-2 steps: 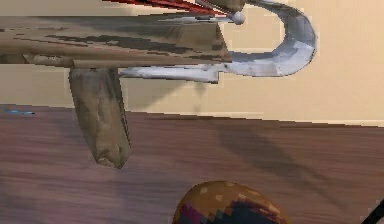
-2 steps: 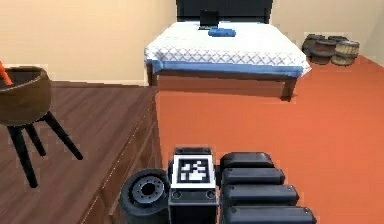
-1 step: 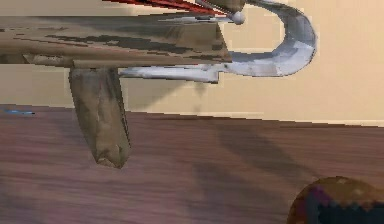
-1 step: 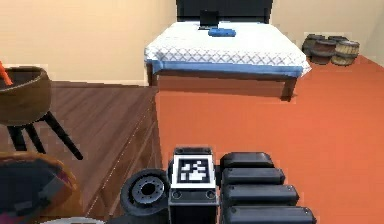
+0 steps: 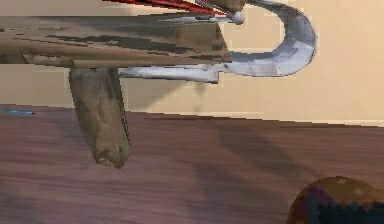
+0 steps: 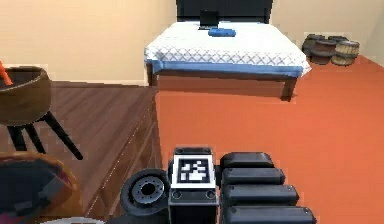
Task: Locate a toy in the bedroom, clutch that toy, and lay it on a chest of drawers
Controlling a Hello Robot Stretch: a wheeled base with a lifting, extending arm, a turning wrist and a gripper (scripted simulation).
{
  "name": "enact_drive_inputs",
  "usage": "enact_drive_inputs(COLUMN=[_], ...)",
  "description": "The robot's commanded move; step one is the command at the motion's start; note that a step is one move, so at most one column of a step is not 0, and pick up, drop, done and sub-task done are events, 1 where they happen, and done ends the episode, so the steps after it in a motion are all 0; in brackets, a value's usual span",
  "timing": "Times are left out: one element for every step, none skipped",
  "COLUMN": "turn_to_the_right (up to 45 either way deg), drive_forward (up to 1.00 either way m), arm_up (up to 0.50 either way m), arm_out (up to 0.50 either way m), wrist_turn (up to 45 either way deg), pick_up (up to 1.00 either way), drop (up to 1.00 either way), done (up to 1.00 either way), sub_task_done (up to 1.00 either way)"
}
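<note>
In the arm side view the arm's dark stacked segments rise from the bottom edge, with one white marked square at their end. Left of it sits my gripper's dark rounded body. Its fingers cannot be made out, so I cannot tell whether it holds anything. Farther out stands a bed with a white patterned cover and a dark headboard. A small flat blue thing and a dark blocky thing lie on the bed near the headboard.
A worn wooden top on a thick slanted leg looms close in the forward view, with a curved grey shape behind and a dark round thing low right. A dark bowl-shaped stand on thin legs is at the arm side view's left, baskets at far right, orange carpet between.
</note>
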Motion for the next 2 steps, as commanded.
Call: enact_drive_inputs(turn_to_the_right=[0.0, 0.0], drive_forward=[0.0, 0.0], arm_up=[0.0, 0.0], arm_out=[0.0, 0.0], wrist_turn=[0.0, 0.0], pick_up=[0.0, 0.0], drop=[1.0, 0.0], done=[0.0, 1.0], sub_task_done=[0.0, 0.0])
